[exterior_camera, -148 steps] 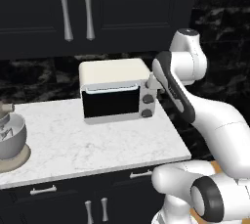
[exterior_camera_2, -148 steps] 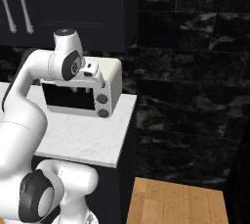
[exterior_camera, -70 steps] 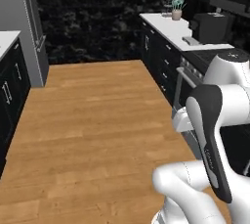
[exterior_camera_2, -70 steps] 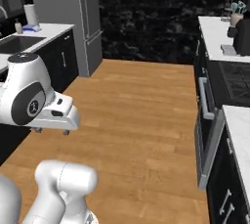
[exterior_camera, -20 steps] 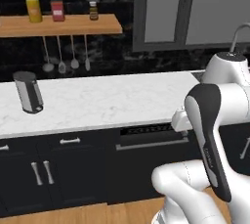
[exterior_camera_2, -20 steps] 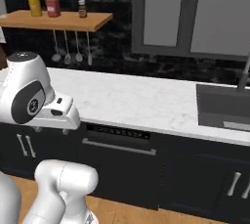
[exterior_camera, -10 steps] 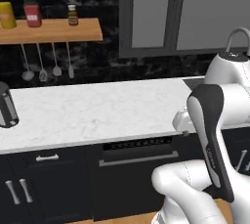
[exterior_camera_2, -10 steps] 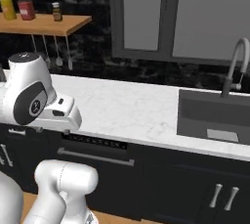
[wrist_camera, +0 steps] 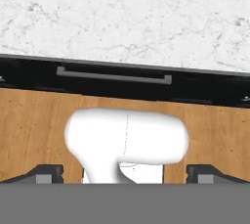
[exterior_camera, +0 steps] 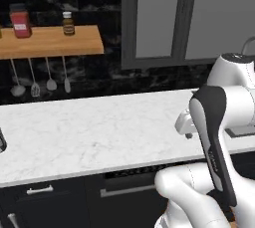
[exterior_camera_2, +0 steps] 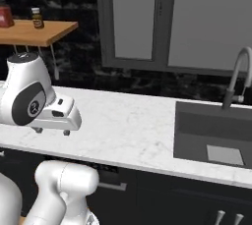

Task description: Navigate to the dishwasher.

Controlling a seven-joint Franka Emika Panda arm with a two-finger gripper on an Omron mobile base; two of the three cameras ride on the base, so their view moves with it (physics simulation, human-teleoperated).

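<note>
The black dishwasher is seen under the marble counter; the gripper is spread apart, empty.

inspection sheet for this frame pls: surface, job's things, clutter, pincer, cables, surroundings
Surface: white marble counter, bare in front of the robot.
Job's things: dishwasher below the counter edge, black front, long silver bar handle, directly ahead of the hand camera.
Clutter: two jars on the wooden shelf; utensils hanging under it.
Pincer: pincer open, holding nothing, tips wide apart over the wood floor.
Cables: nothing seen.
Surroundings: sink with faucet to the right; grey-panelled wall cabinets above; black marble backsplash.
</note>
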